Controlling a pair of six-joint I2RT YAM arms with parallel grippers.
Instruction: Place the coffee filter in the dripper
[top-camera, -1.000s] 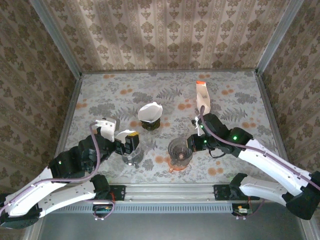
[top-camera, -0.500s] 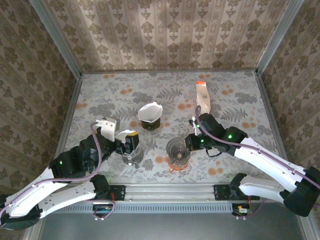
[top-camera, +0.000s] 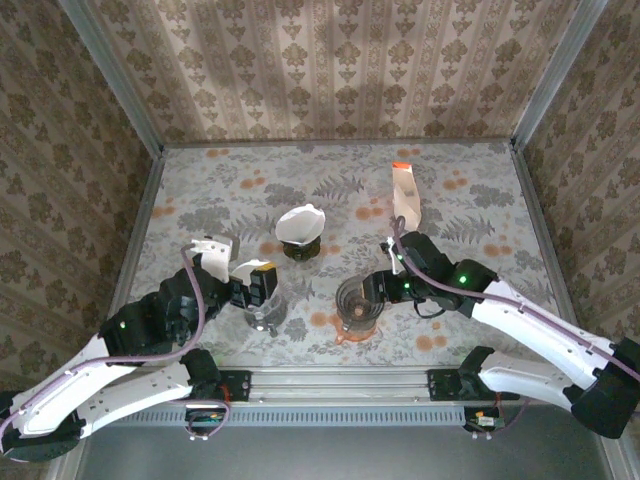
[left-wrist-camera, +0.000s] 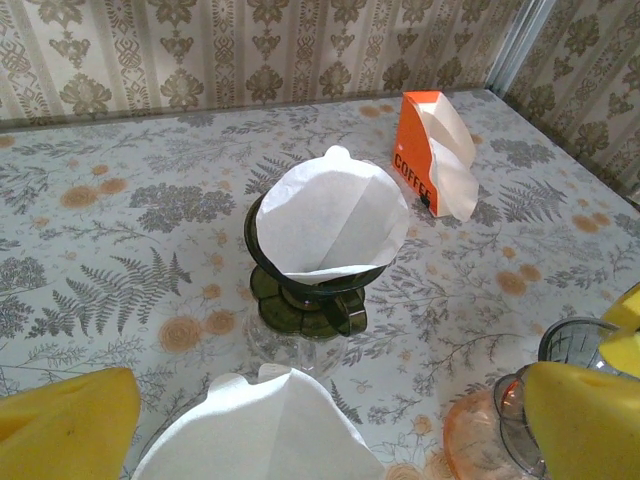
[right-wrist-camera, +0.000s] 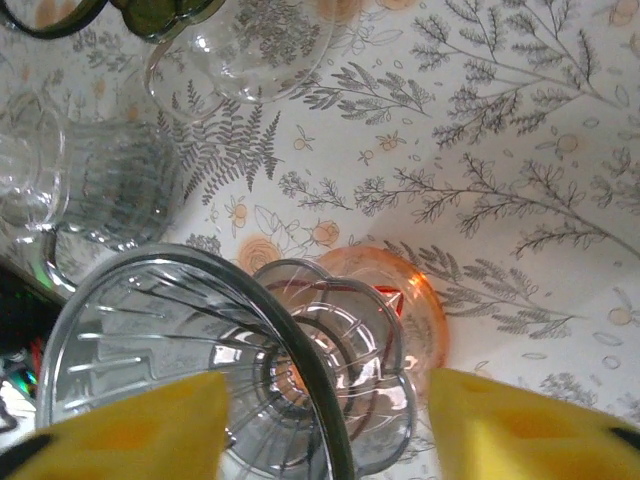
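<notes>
Presently we are finding the right gripper (right-wrist-camera: 330, 428), fingers apart, nearer the orange-boxed white paper filters (top-camera: 408, 203) beyond it; left gripper (left-wrist-camera: 325, 425) likewise spread.

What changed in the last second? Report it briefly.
The right gripper shifted slightly left with the clear dripper, then opened its jaws and let go; they now straddle it. The left gripper stayed open over its filter; the green dripper and filter box did not move.
</notes>
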